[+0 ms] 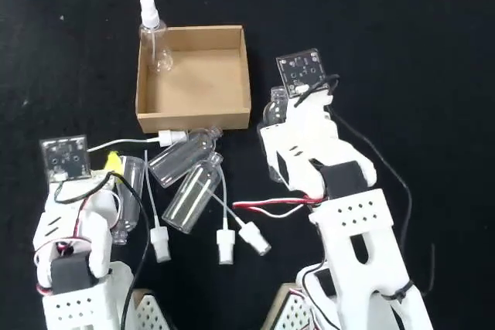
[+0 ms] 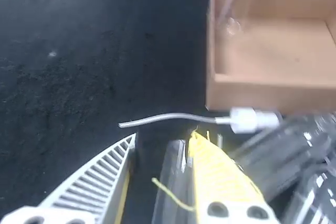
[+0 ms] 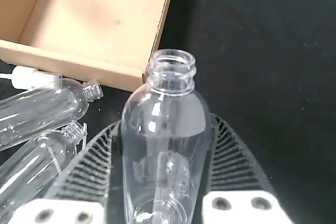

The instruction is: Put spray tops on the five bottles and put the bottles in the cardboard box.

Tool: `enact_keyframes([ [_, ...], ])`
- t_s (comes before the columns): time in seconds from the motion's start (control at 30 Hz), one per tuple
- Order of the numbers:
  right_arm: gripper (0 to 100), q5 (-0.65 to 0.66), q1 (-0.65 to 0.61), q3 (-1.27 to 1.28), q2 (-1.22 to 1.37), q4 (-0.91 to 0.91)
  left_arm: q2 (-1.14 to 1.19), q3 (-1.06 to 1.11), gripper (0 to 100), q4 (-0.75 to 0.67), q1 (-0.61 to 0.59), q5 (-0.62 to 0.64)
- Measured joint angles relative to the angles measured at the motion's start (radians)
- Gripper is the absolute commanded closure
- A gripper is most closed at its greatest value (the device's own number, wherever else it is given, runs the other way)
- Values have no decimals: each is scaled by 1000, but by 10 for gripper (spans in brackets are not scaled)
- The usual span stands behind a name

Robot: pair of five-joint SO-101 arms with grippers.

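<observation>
Right of the box: the right gripper [image 3: 167,127] is clamped on the gripped bottle [image 3: 163,103], one finger on each side of its body. The neck is bare and the mouth points up and toward the far side.
Box [image 1: 193,121]: open-topped cardboard, sitting on the black table [image 1: 402,52] toward the far side.
Far-left box corner: the capped bottle [image 1: 155,36] stands upright with a white spray top on.
Front of the box: two bare bottles lie side by side on a slant, the upper bottle [image 1: 182,156] and the lower bottle [image 1: 192,191]. Both necks point up toward the box's near right corner.
Tubed top [image 1: 172,138]: lies between the box's front wall and the upper bottle, touching that bottle, with its tube trailing off to the left.
Left gripper [image 2: 164,137]: jaws partly apart, low over the table, astride the flat bottle [image 2: 173,182]. That bottle lies against the yellow finger, and a dark gap shows on the white finger's side.
Near side: the left top [image 1: 160,241], middle top [image 1: 226,245] and right top [image 1: 254,237] lie loose, with thin tubes running up toward the lying bottles.
</observation>
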Motion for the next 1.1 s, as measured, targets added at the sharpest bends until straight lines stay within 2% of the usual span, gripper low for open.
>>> enact_keyframes([
  [0.3, 906, 0, 0, 0, 0, 0, 293, -126, 851, 15, 80, -81],
  [0.57, 906, 0, 0, 37, 0, -55, 516, -141, 852, 15, 180, -84],
  [0.8, 905, 0, 0, 37, 0, -57, 628, -143, 848, 15, 201, -84],
  [1.1, 905, 0, 0, 37, 0, -60, 735, -152, 852, 20, 308, 49],
])
